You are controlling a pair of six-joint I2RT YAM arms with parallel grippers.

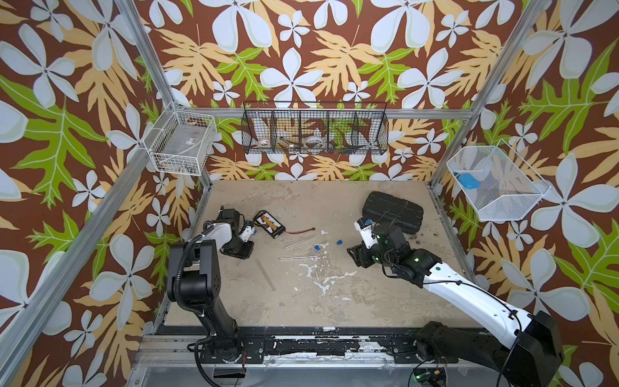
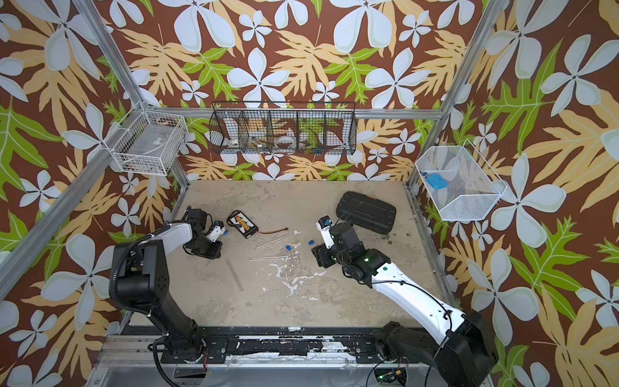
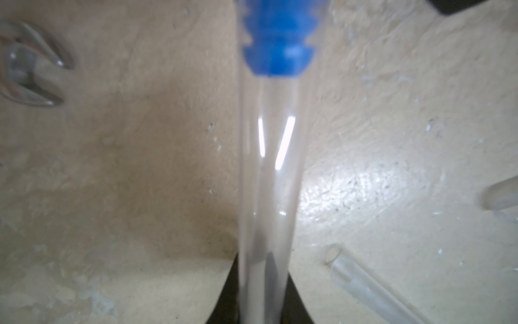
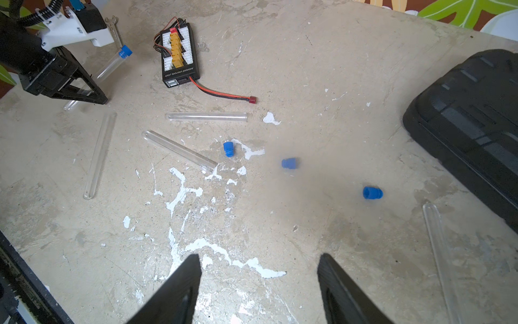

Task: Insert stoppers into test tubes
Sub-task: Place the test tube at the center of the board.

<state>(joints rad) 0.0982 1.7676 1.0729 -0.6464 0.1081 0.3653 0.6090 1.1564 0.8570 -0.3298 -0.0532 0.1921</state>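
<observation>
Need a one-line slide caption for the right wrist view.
Open right claw above three loose stoppers and four empty tubes; left claw holds a capped tube.

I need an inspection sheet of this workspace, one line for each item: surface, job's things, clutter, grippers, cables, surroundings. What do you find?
Surface: beige table, worn, with white chipped patches.
Job's things: one stoppered tube held; four loose tubes lying flat; three loose stoppers.
Clutter: connector board, black case, wrench.
Grippers: left gripper shut on the stoppered tube; right gripper open, empty.
Cables: red-black lead from the board, lying on the table.
Surroundings: floral walls; three wire baskets on the frame.
</observation>
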